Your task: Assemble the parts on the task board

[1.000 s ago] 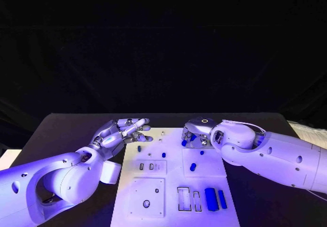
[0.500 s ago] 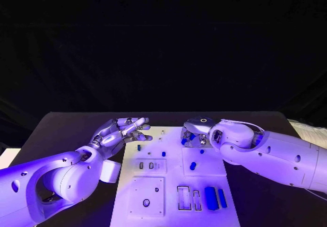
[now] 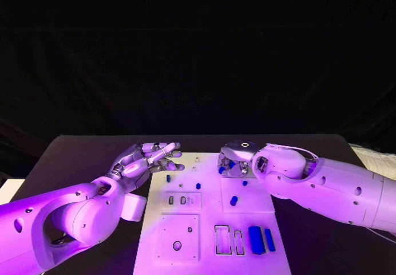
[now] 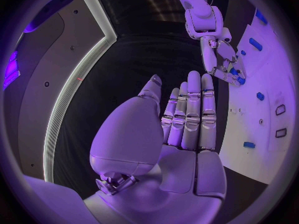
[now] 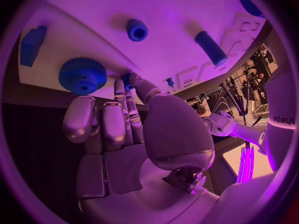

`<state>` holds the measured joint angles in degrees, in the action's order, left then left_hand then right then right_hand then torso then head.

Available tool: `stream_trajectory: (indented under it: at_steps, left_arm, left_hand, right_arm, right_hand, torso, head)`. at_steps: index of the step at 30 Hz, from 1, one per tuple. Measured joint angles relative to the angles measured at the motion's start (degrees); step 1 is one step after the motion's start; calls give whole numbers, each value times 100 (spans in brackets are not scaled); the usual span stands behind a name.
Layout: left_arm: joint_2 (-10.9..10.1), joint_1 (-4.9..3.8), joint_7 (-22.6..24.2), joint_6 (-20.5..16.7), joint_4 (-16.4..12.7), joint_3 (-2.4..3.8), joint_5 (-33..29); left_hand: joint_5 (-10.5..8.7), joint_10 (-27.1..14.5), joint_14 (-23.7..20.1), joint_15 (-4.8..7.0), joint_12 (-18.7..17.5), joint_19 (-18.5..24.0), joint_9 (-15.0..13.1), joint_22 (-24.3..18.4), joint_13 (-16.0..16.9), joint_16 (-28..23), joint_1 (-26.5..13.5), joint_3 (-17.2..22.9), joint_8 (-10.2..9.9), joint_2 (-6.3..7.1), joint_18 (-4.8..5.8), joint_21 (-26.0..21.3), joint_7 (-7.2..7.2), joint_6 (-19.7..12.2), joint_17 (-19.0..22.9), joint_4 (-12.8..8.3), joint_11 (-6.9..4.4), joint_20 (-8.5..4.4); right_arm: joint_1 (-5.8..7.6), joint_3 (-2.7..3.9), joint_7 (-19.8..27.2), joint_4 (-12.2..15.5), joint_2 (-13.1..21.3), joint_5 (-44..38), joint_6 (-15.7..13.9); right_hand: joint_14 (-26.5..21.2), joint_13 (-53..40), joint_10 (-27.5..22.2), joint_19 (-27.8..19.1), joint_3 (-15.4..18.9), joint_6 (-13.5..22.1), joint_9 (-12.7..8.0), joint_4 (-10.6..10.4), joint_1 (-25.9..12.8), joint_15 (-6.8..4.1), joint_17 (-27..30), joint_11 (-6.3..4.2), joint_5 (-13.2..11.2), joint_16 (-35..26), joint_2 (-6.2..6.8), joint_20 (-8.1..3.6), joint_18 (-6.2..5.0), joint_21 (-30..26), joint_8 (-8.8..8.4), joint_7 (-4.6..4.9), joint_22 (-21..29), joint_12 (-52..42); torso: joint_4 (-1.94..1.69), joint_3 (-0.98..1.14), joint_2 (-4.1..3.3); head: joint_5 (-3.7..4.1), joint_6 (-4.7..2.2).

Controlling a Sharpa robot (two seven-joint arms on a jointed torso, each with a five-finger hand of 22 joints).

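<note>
The white task board lies in the middle of the black table. My right hand hangs low over its far end, where thumb and one finger pinch a small blue part just above the board. A blue gear sits right beside those fingers. My left hand hovers at the board's far left corner, fingers spread and holding nothing. In the left wrist view the left hand has its fingers straight, with the right hand beyond it over the board.
On the board lie a blue peg, two blue bars near the front right, and small blue studs. Close to the right hand are a blue hex piece, a blue cylinder and a blue block.
My right hand has crept slightly toward the board's far left. The left hand has stayed where it was.
</note>
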<state>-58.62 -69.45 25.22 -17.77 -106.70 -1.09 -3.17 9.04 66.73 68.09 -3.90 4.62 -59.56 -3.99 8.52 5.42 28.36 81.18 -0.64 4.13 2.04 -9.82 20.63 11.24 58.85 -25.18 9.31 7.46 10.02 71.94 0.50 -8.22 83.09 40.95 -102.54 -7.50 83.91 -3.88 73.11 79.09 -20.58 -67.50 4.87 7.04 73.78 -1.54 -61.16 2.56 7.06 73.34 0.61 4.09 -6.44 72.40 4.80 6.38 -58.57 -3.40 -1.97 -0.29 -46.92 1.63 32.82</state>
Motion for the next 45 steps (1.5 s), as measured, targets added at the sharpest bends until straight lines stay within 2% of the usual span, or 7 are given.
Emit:
stream_trajectory:
  at_steps: [6,13,18,20,26,41,45]
  left_arm:
    - [-7,-1,-12,-10,13,0,0]
    - [-12,-3,-23,-18,30,1,0]
    - [-12,-4,-29,-20,33,1,0]
    - [-12,-4,-31,-20,33,1,0]
    - [-7,-5,-38,-20,32,1,0]
    - [7,-11,-51,-19,32,1,0]
    - [8,-13,-54,-19,32,1,0]
  left_hand:
    - [0,0,0,0,0,0,1,0,0,0,0,0,0,0,0,0,0,0,0,0,0,0]
    - [0,0,-21,20,0,0,1,0,5,0,0,0,0,0,0,0,0,0,-8,0,0,0]
    - [0,1,-20,20,0,0,1,0,4,0,23,0,0,-23,1,0,0,0,-8,0,0,0]
    - [0,1,-20,20,0,0,1,0,4,0,23,0,0,-23,1,0,0,0,-8,0,0,0]
    - [0,1,-20,20,0,0,1,-1,4,0,23,0,0,-23,1,0,0,0,-7,0,0,0]
    - [0,-19,-40,0,0,21,0,-1,3,0,23,0,1,-23,2,0,21,-21,-13,0,20,21]
    - [0,-19,-40,0,0,21,0,-1,3,0,23,0,1,-23,1,0,21,-21,-13,0,20,21]
  right_arm:
    - [-13,-5,-56,125,65,-3,-194]
    - [-2,32,-184,194,11,-6,-578]
    - [20,39,-285,92,-170,-16,-813]
    - [23,40,-312,35,-251,-20,-872]
    - [29,42,-372,-187,-530,-28,-1002]
    - [29,40,-412,-634,-977,-30,-1065]
    - [29,40,-413,-693,-1036,-30,-1064]
  right_hand:
    - [0,0,35,0,0,-1,1,0,0,0,0,-5,-11,0,0,0,0,22,0,-1,-37,14]
    - [0,1,35,0,0,-1,1,-1,6,0,1,-5,-78,23,9,0,-1,57,0,-2,-82,15]
    - [0,2,35,0,-26,-2,2,-27,-26,0,1,-5,-88,23,42,0,-1,57,-4,-3,-82,15]
    - [0,2,35,0,-103,-3,3,-104,-41,0,1,-5,-89,23,57,0,-2,63,-9,-4,-83,15]
    - [0,3,35,0,-125,-2,4,-126,-34,0,2,-5,-102,23,64,0,-3,83,-32,-5,-96,15]
    - [0,12,34,0,-127,7,41,-129,-43,0,3,-4,-122,45,88,1,-7,83,-84,-14,-94,21]
    - [0,12,34,0,-283,7,49,-285,-87,0,4,-4,-134,45,132,1,-10,83,-107,-16,-94,21]
  torso:
    - [1,-1,-6]
    - [-5,-4,-14]
    - [-14,-7,-25]
    - [-14,-7,-27]
    - [-9,-5,-40]
    - [2,-3,-55]
    - [4,-4,-55]
  head:
    - [2,-13]
    - [-5,-51]
    - [-12,-63]
    - [-16,-64]
    - [-32,-68]
    - [-77,-54]
    - [-79,-43]
